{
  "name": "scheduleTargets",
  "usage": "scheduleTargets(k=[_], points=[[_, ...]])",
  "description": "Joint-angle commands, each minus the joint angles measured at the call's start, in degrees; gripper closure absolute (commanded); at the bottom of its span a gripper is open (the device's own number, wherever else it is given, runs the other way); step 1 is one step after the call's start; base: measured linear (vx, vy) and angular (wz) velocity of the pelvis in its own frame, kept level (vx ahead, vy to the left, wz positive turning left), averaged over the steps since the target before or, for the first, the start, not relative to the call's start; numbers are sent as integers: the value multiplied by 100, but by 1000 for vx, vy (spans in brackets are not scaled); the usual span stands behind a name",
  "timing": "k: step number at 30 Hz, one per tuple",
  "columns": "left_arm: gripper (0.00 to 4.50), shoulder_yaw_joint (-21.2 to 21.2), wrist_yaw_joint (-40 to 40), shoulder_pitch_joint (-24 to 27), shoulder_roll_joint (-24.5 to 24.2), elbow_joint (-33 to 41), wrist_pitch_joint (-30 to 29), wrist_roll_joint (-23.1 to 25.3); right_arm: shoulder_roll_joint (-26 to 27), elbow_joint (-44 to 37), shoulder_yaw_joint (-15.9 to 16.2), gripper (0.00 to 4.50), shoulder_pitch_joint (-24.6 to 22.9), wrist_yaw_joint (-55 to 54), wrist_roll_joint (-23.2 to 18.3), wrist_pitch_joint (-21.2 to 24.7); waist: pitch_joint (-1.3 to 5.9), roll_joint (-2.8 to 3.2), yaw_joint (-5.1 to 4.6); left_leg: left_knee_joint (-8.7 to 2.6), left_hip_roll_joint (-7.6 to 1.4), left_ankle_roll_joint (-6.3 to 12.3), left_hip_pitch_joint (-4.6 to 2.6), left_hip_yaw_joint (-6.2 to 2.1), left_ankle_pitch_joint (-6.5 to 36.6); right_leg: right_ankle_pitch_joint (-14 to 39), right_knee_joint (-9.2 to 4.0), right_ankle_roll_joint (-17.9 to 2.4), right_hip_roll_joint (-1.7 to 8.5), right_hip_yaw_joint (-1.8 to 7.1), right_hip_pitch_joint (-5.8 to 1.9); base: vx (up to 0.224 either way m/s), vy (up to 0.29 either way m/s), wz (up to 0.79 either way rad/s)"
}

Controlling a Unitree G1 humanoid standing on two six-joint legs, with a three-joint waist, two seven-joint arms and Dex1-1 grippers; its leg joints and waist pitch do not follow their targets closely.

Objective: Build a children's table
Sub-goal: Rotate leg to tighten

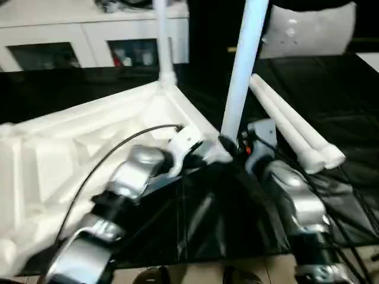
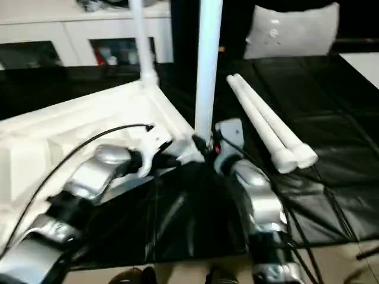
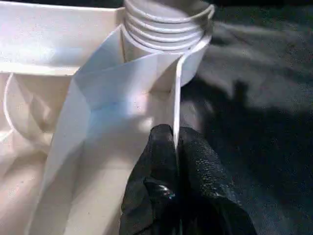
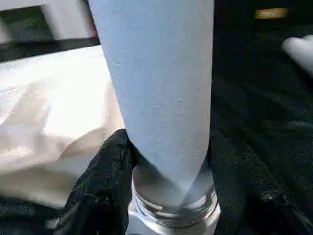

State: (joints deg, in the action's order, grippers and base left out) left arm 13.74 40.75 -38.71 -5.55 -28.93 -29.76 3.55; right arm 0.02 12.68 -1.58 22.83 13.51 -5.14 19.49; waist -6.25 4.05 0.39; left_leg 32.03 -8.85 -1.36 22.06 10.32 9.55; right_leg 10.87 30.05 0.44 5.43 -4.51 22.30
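Observation:
The children's table top lies upside down on the black cloth, ribbed underside up. One white leg stands in its far corner socket. My left gripper is shut on a thin upright wall of the top, just below a ribbed corner socket. A second leg stands upright at that near corner. My right gripper is shut around this leg just above its threaded end, one black finger on each side. Two more legs lie side by side on the cloth to the right.
A white cabinet with shelves runs along the back, and a grey panel sits at the back right. A black cable arcs over my left forearm. The cloth's near edge meets pale floor.

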Motion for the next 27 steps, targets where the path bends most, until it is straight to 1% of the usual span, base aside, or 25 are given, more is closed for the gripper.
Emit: scheduleTargets(k=[1,2,3,4,5,6,7,8,9,10,11,12,13,14,15,16,17,18,20,21,22,23,25,26,27], points=[[450,-126,-552,-426,401,-85,281,-28,509,387,486,255,-95,-241,46,98,215,1,-33,-607,-366,-382,-356,-315,4329,3189,-477,-389,279,32,-14,0,0,0],[450,-126,-552,-426,401,-85,281,-28,509,387,486,221,-95,-241,46,98,188,11,-25,-600,-352,-335,-399,-293,4311,3287,-545,-357,291,-11,1,0,0,0],[450,-52,-469,-442,333,-123,443,10,540,349,434,200,-151,-543,200,-79,166,65,-24,-627,-363,-339,-415,-290,4422,3302,-568,-313,261,-82,-8,0,0,0],[450,-52,-469,-442,333,-123,443,10,540,349,434,200,-151,-543,200,-79,149,90,-22,-836,-461,-326,-240,-270,4669,2828,-299,-318,159,-153,-222,-53,-16,2],[450,4,-397,-426,279,-118,516,37,558,315,378,186,-190,-637,206,-117,132,139,57,-1075,-570,-373,-70,-243,4898,2360,91,-377,89,-111,-388,-53,-16,2],[450,44,-329,-404,237,-116,564,47,546,287,357,179,-216,-650,210,-162,203,213,359,-1412,-645,-517,90,33,5053,1176,805,-531,-7,7,-428,-32,-66,15],[450,69,-288,-391,212,-114,594,53,539,269,343,160,-232,-659,211,-188,260,-212,254,-814,-349,-492,-476,50,3839,2266,77,-422,266,385,112,18,-127,21],[450,128,-191,-355,152,-104,674,62,537,221,291,154,-270,-692,189,-244,246,-361,265,-158,-137,-265,-607,-29,2913,3817,-519,-344,602,413,318,18,-127,21],[450,185,-65,-301,81,-77,758,65,509,151,243,154,-316,-650,141,-340,149,-278,368,192,-38,310,-43,-334,512,5208,-564,-323,993,643,-181,85,-94,-17],[450,230,104,-245,4,-76,925,61,450,-26,175,145,-393,-574,109,-463,107,-216,396,10,-125,185,103,-398,459,5061,-455,-274,911,470,-266,83,-1,-35],[450,250,201,-216,-37,-83,1031,60,418,-135,130,136,-439,-528,91,-535,208,-59,440,-241,-234,29,18,-427,656,4468,-386,-342,695,363,-265,83,-1,-35],[450,252,219,-210,-45,-85,1053,59,408,-162,122,118,-451,-516,86,-551,243,-52,344,-410,-348,-73,-70,-407,1532,3148,-224,-499,365,246,-118,51,19,-10],[450,254,302,-179,-84,-100,1159,51,350,-312,86,118,-524,-447,55,-625,285,-54,296,-428,-381,-121,-109,-399,1794,2528,-150,-638,307,253,-107,0,0,0],[450,242,373,-144,-135,-135,1293,38,256,-603,6,111,-676,-325,-54,-688,350,-25,257,-430,-403,-101,-118,-344,1844,1123,-49,-1107,301,290,-132,0,0,0],[450,236,389,-134,-154,-147,1336,35,219,-735,-34,111,-746,-270,-118,-697,342,-58,266,-422,-385,67,-104,-292,1780,947,-50,-1252,293,293,-151,0,0,0],[450,236,389,-134,-154,-147,1336,35,219,-735,-34,103,-746,-270,-118,-697,342,-58,266,-422,-385,67,-104,-292,1780,947,-50,-1252,293,293,-151,0,0,0],[450,240,483,-119,-181,-150,1432,5,155,-930,-80,74,-858,-219,-169,-686,343,-120,269,-389,-349,190,-119,-220,1814,1330,-111,-1282,322,331,-129,0,0,0],[450,212,460,-116,-189,-173,1489,-17,93,-1108,-104,70,-968,-151,-230,-653,365,-112,293,-365,-328,291,-75,-192,1487,1423,-107,-1278,363,350,-170,0,0,0],[450,77,410,-129,-168,-209,1595,-129,-32,-1432,-105,64,-1190,-20,-312,-550,424,-121,320,-312,-335,496,-36,-165,839,884,-40,-1306,339,341,-196,0,0,0],[450,77,410,-129,-168,-209,1595,-129,-32,-1432,-105,49,-1190,-20,-312,-550,430,-119,336,-301,-339,545,-36,-154,739,735,-20,-1336,333,339,-191,0,0,0],[406,24,420,-133,-159,-210,1603,-186,-64,-1525,-102,30,-1258,32,-347,-518,443,-119,321,-284,-329,626,-12,-146,585,532,9,-1411,329,327,-209,0,0,0],[395,-73,513,-120,-138,-141,1599,-322,-121,-1620,-105,26,-1340,53,-322,-521,476,-139,325,-258,-318,679,-10,-133,462,405,31,-1466,330,320,-223,0,0,0],[395,-163,613,-94,-129,-32,1537,-461,-201,-1677,-103,21,-1397,24,-219,-528,522,-129,344,-224,-310,734,4,-127,303,240,66,-1542,342,313,-238,0,0,0],[374,-219,671,-77,-123,41,1495,-547,-255,-1704,-100,4,-1428,-6,-137,-535,534,-101,334,-188,-326,843,13,-133,149,0,110,-1634,307,297,-197,0,0,0],[374,-219,671,-77,-123,41,1495,-547,-255,-1704,-100,4,-1428,-6,-137,-535,518,-116,325,-180,-327,893,22,-127,185,15,105,-1651,299,291,-187,0,0,0]])
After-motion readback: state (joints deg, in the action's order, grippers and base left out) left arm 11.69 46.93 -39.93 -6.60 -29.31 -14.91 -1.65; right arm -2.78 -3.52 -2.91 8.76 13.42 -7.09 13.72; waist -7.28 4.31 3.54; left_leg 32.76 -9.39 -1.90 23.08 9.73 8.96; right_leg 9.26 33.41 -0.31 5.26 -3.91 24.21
